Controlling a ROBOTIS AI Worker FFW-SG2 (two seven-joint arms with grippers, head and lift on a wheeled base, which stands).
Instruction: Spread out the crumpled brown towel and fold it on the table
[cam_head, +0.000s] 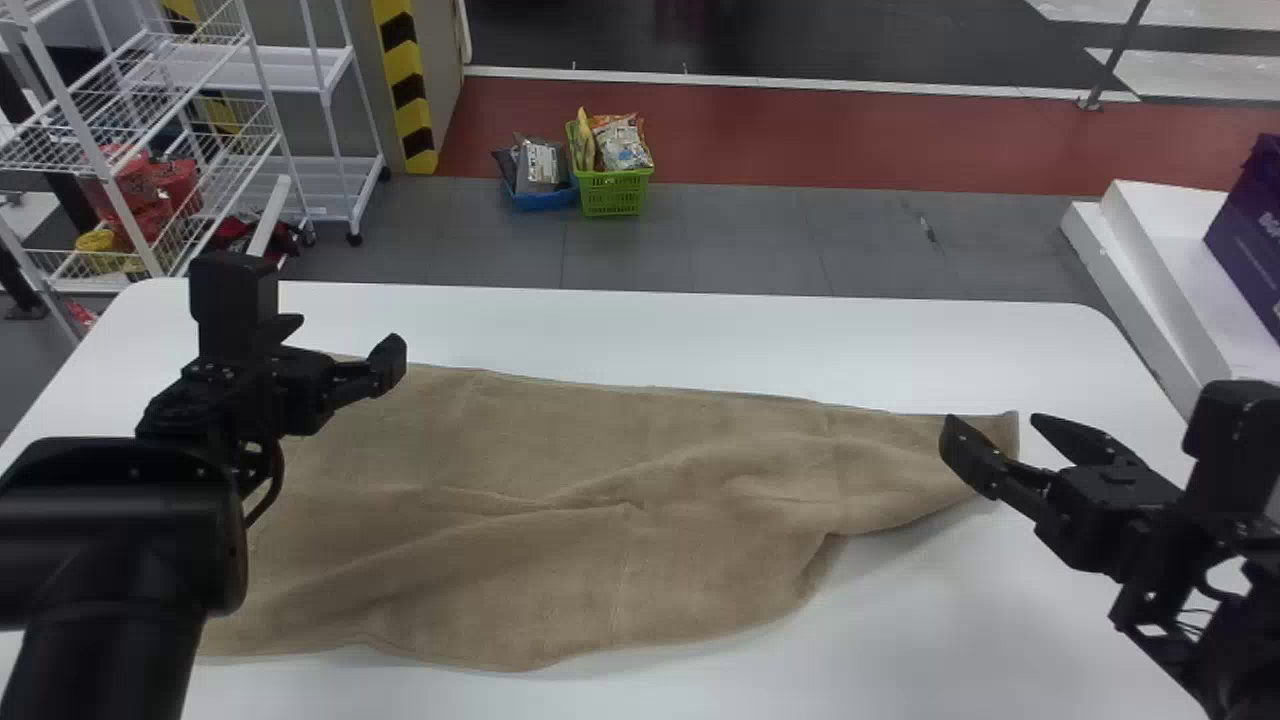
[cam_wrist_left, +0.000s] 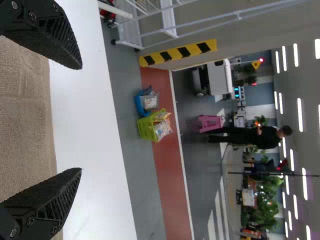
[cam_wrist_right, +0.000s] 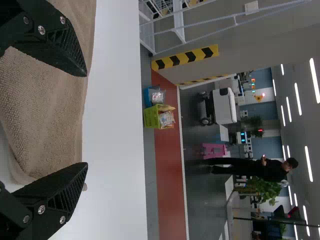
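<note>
The brown towel (cam_head: 600, 520) lies spread across the white table, with creases through its middle and a wavy near edge; its right end narrows to a corner. Over the towel's far left part, my left gripper (cam_head: 345, 345) stands open. My right gripper (cam_head: 990, 435) is open at the towel's right corner, its fingers apart around it. In the left wrist view, the open left gripper (cam_wrist_left: 80, 119) has the towel (cam_wrist_left: 22, 120) below and between its fingers, not held. The right wrist view shows the right gripper (cam_wrist_right: 86, 120) open, with the towel's corner (cam_wrist_right: 45, 110) between its fingers.
The white table (cam_head: 700, 330) extends beyond the towel's far edge. White wire shelves (cam_head: 150, 150) stand at the back left. A green basket (cam_head: 614, 190) and a blue one (cam_head: 543, 198) are on the floor. White boxes (cam_head: 1150, 270) are at the right.
</note>
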